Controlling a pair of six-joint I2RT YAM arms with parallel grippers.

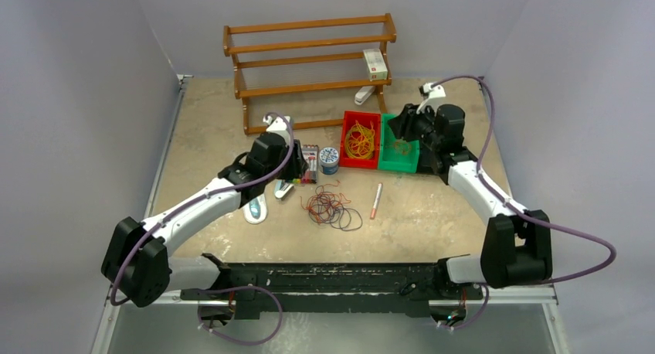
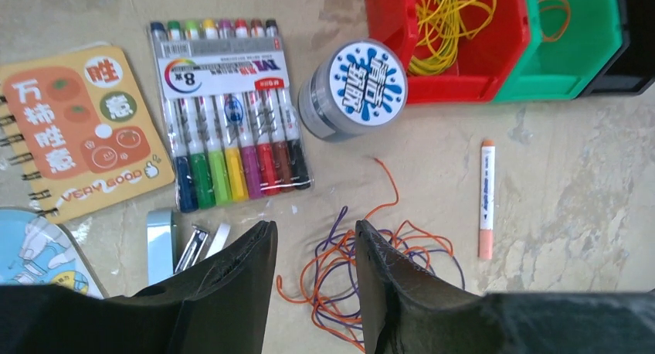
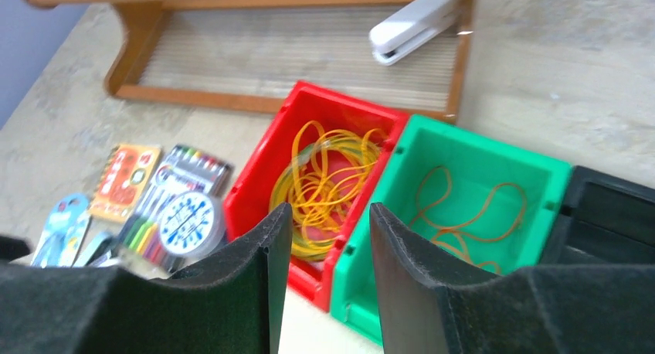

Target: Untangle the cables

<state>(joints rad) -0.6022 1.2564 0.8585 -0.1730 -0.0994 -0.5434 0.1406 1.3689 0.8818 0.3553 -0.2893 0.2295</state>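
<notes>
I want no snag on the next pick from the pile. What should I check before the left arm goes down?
1. Left gripper open, nothing between its fingers: ok.
2. Left gripper aimed at the tangle, which shows between its fingers in the wrist view: ok.
3. Right gripper open, no cable in it, above the bins: ok.
4. Yellow loops inside the red bin, orange loops inside the green bin: ok.
5. Tangle apart from the pen: ok.
6. Orange and purple strands separated: not ok, they cross each other.
</notes>
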